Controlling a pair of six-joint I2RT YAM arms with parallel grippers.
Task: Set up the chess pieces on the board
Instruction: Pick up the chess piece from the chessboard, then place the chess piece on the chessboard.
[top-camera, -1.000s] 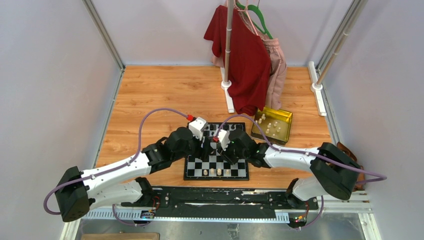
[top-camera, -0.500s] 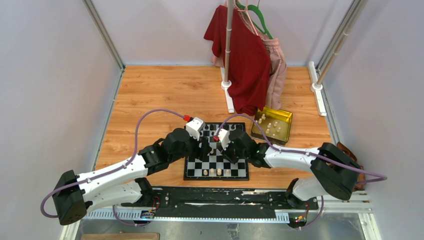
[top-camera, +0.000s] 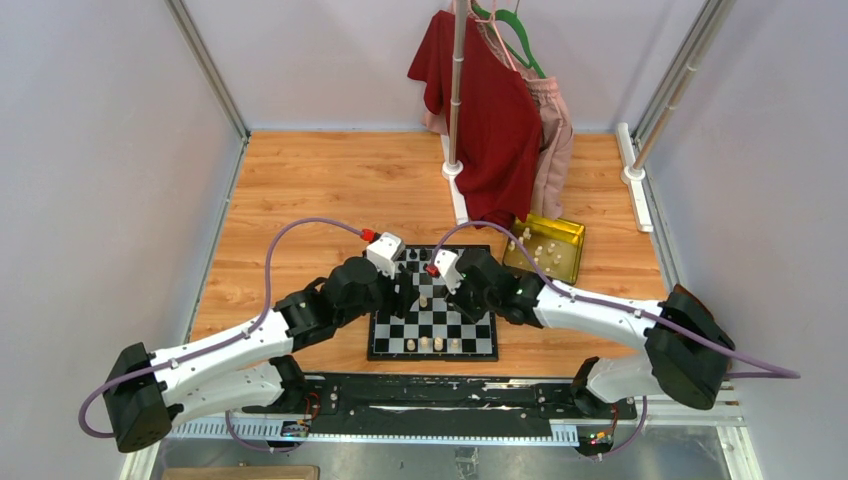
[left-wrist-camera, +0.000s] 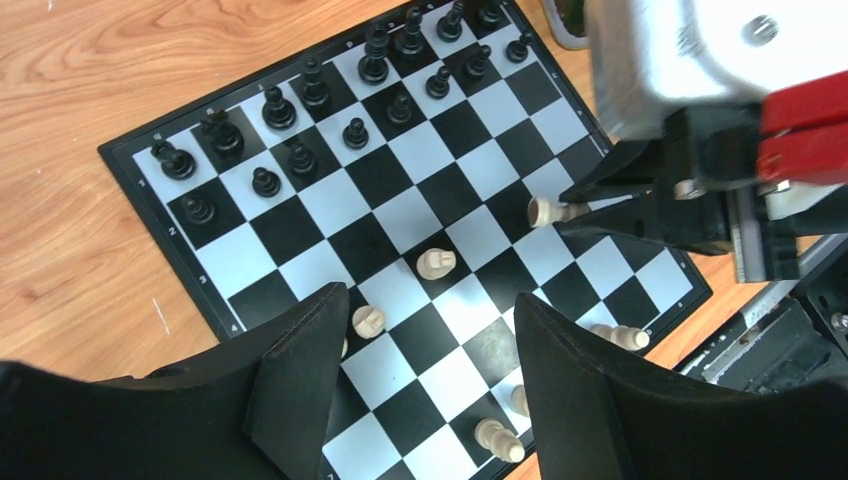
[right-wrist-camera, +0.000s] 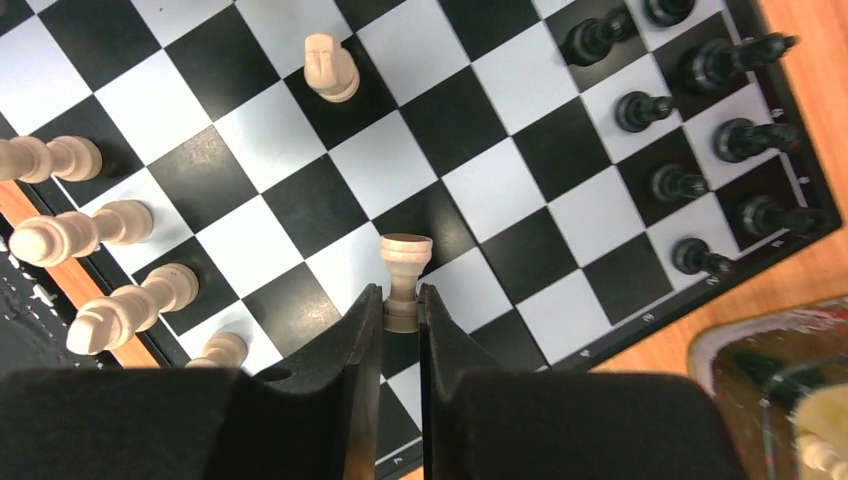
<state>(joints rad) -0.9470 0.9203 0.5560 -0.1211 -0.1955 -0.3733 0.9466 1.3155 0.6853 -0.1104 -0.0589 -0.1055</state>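
Wooden desk (top-camera: 330, 180) between grey walls, with a clothes rack at the far side. The board (top-camera: 432, 357) lies under both wrists.

Right pincer (right-wrist-camera: 400, 302): pinched on a pale rook (right-wrist-camera: 406, 258), named from its flat, collared top. The fingers clamp its stem and the head sticks out past the tips, which I judge leaves the target square in sight. I cannot tell whether the foot clears the board.

Left pincer (left-wrist-camera: 430, 300): spread wide and holding nothing, hanging over the middle squares. One pale chessman (left-wrist-camera: 435, 262) stands just ahead of the gap between its fingers, and a second chessman (left-wrist-camera: 368, 320) is close against one finger. That looks well placed for the next pick.

Black chessmen (left-wrist-camera: 312, 80) fill the two rows far ahead of the left pincer, so that side looks done. Pale men (right-wrist-camera: 60, 235) stand along the board edge behind the right pincer, toward the bases. More wait in the yellow tin (top-camera: 560, 222), off the board out beyond the right pincer.

Step in hand, as I read it: placing the rook.
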